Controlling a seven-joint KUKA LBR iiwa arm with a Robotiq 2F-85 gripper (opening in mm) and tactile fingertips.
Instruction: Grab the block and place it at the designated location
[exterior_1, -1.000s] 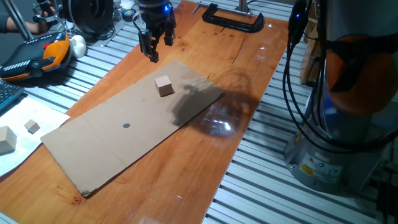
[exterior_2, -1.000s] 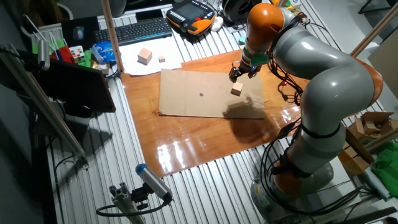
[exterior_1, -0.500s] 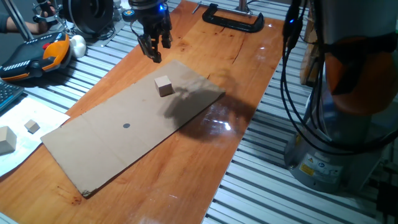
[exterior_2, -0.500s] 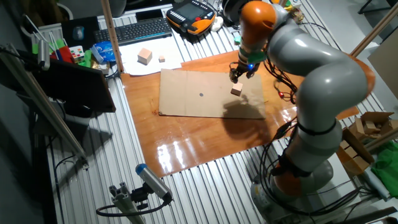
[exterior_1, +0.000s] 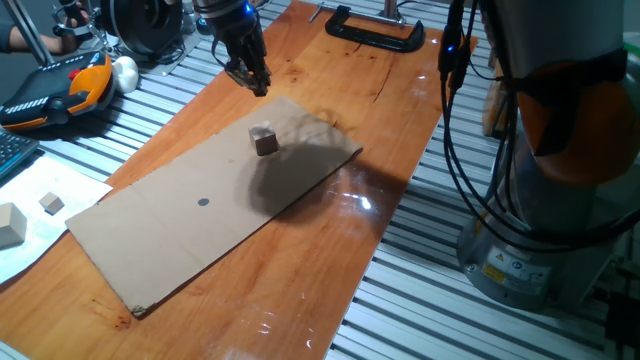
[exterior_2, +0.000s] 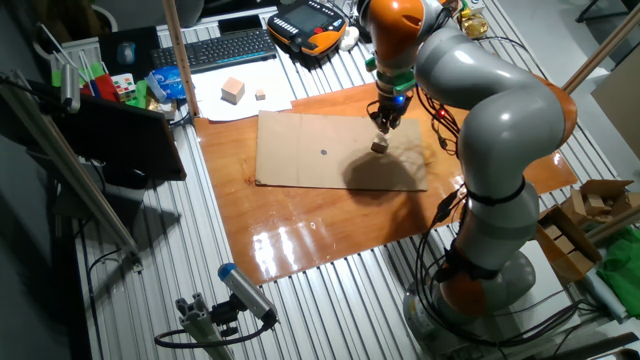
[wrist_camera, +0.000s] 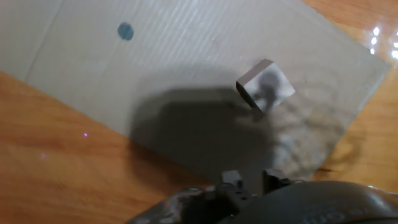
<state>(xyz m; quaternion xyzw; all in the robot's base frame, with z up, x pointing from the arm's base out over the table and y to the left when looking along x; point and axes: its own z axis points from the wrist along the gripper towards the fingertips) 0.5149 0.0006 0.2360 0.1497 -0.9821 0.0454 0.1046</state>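
The block (exterior_1: 264, 140) is a small light-brown wooden cube on the right part of the flat cardboard sheet (exterior_1: 150, 250), now in the arm's shadow. It also shows in the other fixed view (exterior_2: 380, 146) and in the hand view (wrist_camera: 266, 85). The designated location is a small dark dot (exterior_1: 203, 201) near the sheet's middle, also seen in the other fixed view (exterior_2: 324, 153) and the hand view (wrist_camera: 125, 31). My gripper (exterior_1: 252, 78) hangs above the sheet's far edge, just behind the block, closing and empty (exterior_2: 383, 120). Its fingertips show at the bottom of the hand view.
A larger tan block (exterior_1: 8, 222) and a tiny pale cube (exterior_1: 51, 204) lie on white paper at the left. A black clamp (exterior_1: 375, 30) sits at the table's far end. An orange and black pendant (exterior_1: 60, 90) lies at the back left. The robot base (exterior_1: 540, 250) stands at the right.
The gripper has turned about its axis. The arm's shadow has slid over the block. The block has not moved.
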